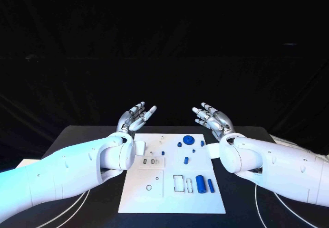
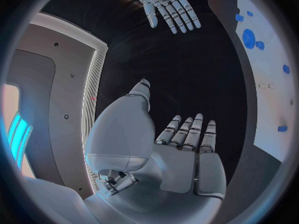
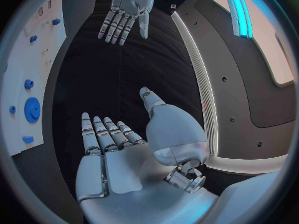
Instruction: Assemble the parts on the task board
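1. Task board is lying flat in the middle of the black counter, with small blue parts sitting on it, mostly toward its right side.
2. Left hand is hovering past the board's far left corner, fingers spread, holding nothing.
3. Right hand is mirroring it at the far right, palm facing inward, also holding nothing.

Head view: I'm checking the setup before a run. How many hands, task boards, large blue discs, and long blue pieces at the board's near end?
Hands: 2, left hand and right hand
Task board: 1
Large blue disc: 1
Long blue pieces: 2, thick blue piece and thin blue piece
Total: 6
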Available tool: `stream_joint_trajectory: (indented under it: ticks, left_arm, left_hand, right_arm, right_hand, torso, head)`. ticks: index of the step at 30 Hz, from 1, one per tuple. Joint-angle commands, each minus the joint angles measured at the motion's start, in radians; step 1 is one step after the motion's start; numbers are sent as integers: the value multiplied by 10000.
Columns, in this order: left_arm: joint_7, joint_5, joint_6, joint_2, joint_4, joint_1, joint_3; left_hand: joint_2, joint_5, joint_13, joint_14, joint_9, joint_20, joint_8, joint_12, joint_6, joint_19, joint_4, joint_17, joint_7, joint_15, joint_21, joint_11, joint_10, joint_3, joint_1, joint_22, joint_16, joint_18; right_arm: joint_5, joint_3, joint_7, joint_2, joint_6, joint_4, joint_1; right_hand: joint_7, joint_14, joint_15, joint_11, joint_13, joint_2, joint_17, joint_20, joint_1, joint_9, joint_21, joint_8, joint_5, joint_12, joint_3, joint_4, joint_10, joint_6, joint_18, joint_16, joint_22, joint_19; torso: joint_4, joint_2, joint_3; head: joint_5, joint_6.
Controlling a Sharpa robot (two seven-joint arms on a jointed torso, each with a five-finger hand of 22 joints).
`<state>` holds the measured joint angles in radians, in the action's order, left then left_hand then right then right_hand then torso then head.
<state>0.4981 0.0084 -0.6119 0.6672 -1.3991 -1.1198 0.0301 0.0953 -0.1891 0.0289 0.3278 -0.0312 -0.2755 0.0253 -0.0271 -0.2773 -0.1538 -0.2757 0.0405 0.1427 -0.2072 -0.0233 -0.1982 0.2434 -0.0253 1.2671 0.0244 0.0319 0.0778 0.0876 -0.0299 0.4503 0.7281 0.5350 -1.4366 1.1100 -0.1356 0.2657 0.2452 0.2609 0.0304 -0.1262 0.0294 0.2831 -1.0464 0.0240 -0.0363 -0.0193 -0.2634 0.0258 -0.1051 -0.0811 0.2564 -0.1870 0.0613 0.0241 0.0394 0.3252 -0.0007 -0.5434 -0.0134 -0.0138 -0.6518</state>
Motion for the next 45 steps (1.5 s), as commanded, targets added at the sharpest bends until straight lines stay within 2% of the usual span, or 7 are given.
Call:
stream_joint_trajectory:
  ticks: [1,7,13,14,26,35,45]
  left_arm:
    - [53,-140,817,-36,37,-26,0]
    - [53,-140,817,-36,37,-26,0]
    - [53,-140,817,-36,37,-26,0]
    - [274,-106,1188,393,1,-35,0]
    - [185,-224,1179,1027,-860,-118,-46]
    - [-53,-272,1378,1586,-1878,-167,-142]
    - [-459,346,1478,2039,-3017,-263,-195]
  left_hand:
    - [-25,-93,25,201,-30,-154,83,-36,-207,-22,-147,29,948,-73,-44,-104,177,-50,519,21,90,264]
    - [-324,-65,94,945,-99,-180,190,-137,-822,-333,-27,124,1095,-135,-146,-265,904,-161,712,84,226,534]
    - [-688,-36,389,4600,-341,-179,693,-819,-3379,-4248,353,548,1234,-58,-1518,-394,4724,-84,983,782,1207,688]
    - [-735,-34,460,5081,-393,-141,815,-1041,-3976,-5084,426,604,1193,94,-1874,-275,5670,-57,1027,935,1393,839]
    - [-1049,-37,427,8704,-373,751,970,-1262,-6464,-8441,878,1675,600,1202,-3366,527,8181,211,1261,1430,2461,1071]
    - [-1076,-43,413,9081,-353,886,814,-1008,-6618,-8773,1025,2175,583,1310,-3525,580,8393,221,1365,1491,2561,1054]
    - [-1061,-39,380,8920,-349,865,709,-792,-6657,-8717,1079,2410,644,1247,-3508,506,8229,274,1318,1484,2511,1025]
  right_arm:
    - [1240,-53,-629,-138,-2478,332,146]
    - [1700,-125,-885,-276,-3499,680,303]
    - [1875,-153,-982,-329,-3886,812,363]
    - [3846,-127,-533,-62,-2214,1139,431]
    - [6516,62,-1040,383,-1993,1002,662]
    - [10062,177,-3042,448,-2122,1043,992]
    - [14219,196,-4573,104,-2966,983,1388]
  right_hand:
    - [-1586,1405,36,24,115,-84,115,87,-1118,106,-338,-164,178,208,-158,-686,1407,-1003,450,216,184,1448]
    - [-1402,5195,-345,-255,375,-38,358,71,-1992,358,-959,-611,457,850,-359,-1427,5301,-3763,890,824,426,3759]
    - [-1070,6914,-775,-643,309,-49,339,0,-2234,461,-1369,-942,527,953,-707,-1897,6943,-6763,1234,987,458,4775]
    - [-1053,7072,-817,-689,314,-32,344,-31,-2223,449,-1407,-928,544,933,-763,-1948,7080,-6879,1247,992,456,4878]
    - [-748,9144,-1490,-1125,338,441,457,-764,-2499,453,-2160,-726,658,617,-1790,-2101,8514,-7995,1248,1178,592,6461]
    - [-455,11562,-2238,-1552,368,935,980,-1676,-2698,448,-3911,-647,740,546,-1645,-2049,9557,-8598,1230,2007,1435,8307]
    - [-190,12473,-2534,-1785,355,1195,2018,-2056,-2305,427,-5115,-459,725,373,-1331,-1892,9870,-8699,1203,3361,2083,8932]
  torso:
    - [-2,0,-5]
    - [-2,0,-5]
    - [-2,0,-5]
    - [30,-216,18]
    - [131,-723,-14]
    - [294,-1181,-55]
    - [340,-1651,-79]
  head:
    - [-1,0]
    - [-1,0]
    - [-1,0]
    - [153,21]
    - [259,192]
    - [406,291]
    - [457,546]
